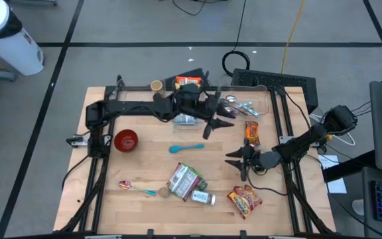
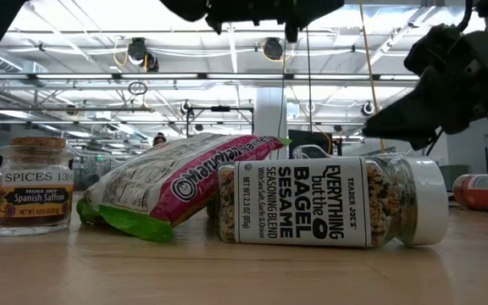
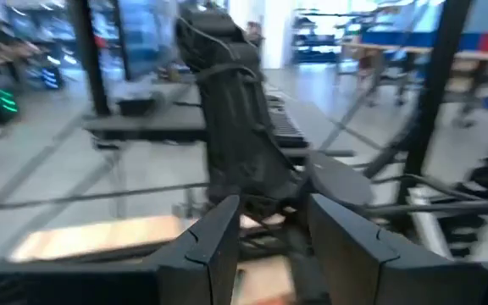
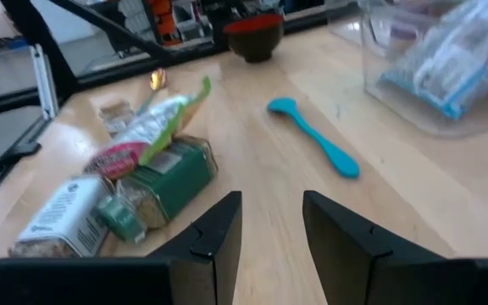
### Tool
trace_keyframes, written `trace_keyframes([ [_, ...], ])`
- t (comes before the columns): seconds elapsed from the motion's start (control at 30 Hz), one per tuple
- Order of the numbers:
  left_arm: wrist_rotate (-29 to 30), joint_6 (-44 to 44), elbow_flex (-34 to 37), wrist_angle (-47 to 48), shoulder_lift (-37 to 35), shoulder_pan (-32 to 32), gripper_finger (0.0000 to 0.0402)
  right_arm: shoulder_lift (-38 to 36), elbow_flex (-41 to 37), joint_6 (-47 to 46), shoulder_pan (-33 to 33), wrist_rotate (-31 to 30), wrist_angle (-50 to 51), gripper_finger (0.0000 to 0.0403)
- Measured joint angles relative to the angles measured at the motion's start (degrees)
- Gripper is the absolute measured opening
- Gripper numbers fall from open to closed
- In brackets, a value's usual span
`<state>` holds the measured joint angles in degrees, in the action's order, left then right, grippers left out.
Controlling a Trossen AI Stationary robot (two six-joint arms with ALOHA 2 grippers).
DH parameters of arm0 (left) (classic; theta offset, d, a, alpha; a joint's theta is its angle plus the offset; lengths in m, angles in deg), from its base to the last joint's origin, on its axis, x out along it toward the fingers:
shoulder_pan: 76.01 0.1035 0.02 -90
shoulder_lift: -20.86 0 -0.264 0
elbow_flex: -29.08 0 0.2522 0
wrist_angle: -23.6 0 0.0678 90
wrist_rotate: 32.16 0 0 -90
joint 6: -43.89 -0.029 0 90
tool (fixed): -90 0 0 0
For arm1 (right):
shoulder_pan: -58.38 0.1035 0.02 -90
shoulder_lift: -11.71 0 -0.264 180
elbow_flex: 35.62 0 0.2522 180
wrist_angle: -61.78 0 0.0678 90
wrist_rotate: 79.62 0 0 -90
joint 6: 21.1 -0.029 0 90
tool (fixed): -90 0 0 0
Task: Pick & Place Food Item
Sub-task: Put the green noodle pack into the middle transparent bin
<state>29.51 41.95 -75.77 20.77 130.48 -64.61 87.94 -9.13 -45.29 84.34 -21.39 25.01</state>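
Food items lie on the wooden table (image 1: pixel 144 159). A green-and-pink food packet (image 1: pixel 184 179) (image 4: pixel 155 144) lies near the front beside a seasoning bottle (image 1: pixel 203 196) (image 2: pixel 329 202) on its side and a small saffron jar (image 1: pixel 164 192) (image 2: pixel 30 186). A red snack packet (image 1: pixel 244 199) is at the front right and an orange packet (image 1: pixel 251 133) farther back. My left gripper (image 1: pixel 219 125) (image 3: pixel 274 237) hangs open above the table's far middle, holding nothing. My right gripper (image 1: pixel 233 159) (image 4: pixel 271 229) stands open to the right of the centre, pointing toward the left, empty.
A clear container (image 1: pixel 247 106) (image 4: pixel 447 68) with a packet inside stands at the back near the middle. A red bowl (image 1: pixel 126 140), a blue spoon (image 1: pixel 186 148) (image 4: pixel 316 135), a second spoon (image 1: pixel 134 188) and a jar (image 1: pixel 156 85) also lie on the table.
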Motion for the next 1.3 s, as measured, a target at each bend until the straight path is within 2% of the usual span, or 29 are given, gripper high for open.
trace_keyframes([
  [0.1,-3.7,2.9,3.0,-0.4,-1.5,1.9,0.0150,0.0,0.0,-0.6,0.0,-0.2,1.0,0.0118],
  [0.27,-3.0,5.9,12.5,-4.9,-6.4,5.3,0.0150,0.0,0.0,0.4,0.0,-4.4,1.1,0.0118],
  [0.43,3.4,6.5,26.4,-12.3,-15.0,7.2,0.0150,0.0,0.0,1.7,0.0,-4.5,1.2,0.0118],
  [0.57,10.8,5.4,37.5,-13.9,-23.5,7.2,0.0150,0.0,0.0,2.0,-0.2,-4.4,0.7,0.0118],
  [0.8,20.8,5.1,53.5,-14.0,-39.1,3.1,0.0150,0.0,0.0,2.8,-2.2,-4.4,-2.6,0.0118],
  [1.03,32.5,5.5,66.3,-15.4,-52.2,-4.3,0.0150,0.0,0.0,4.1,-4.8,-4.2,-6.3,0.0118],
  [1.17,34.9,6.2,73.2,-18.8,-56.6,-8.3,0.0150,0.0,0.0,5.6,-6.4,-4.2,-8.9,0.0118],
  [1.3,35.6,8.6,78.4,-22.2,-57.7,-10.7,0.0150,0.0,0.0,7.7,-8.0,-3.8,-12.3,0.0118],
])
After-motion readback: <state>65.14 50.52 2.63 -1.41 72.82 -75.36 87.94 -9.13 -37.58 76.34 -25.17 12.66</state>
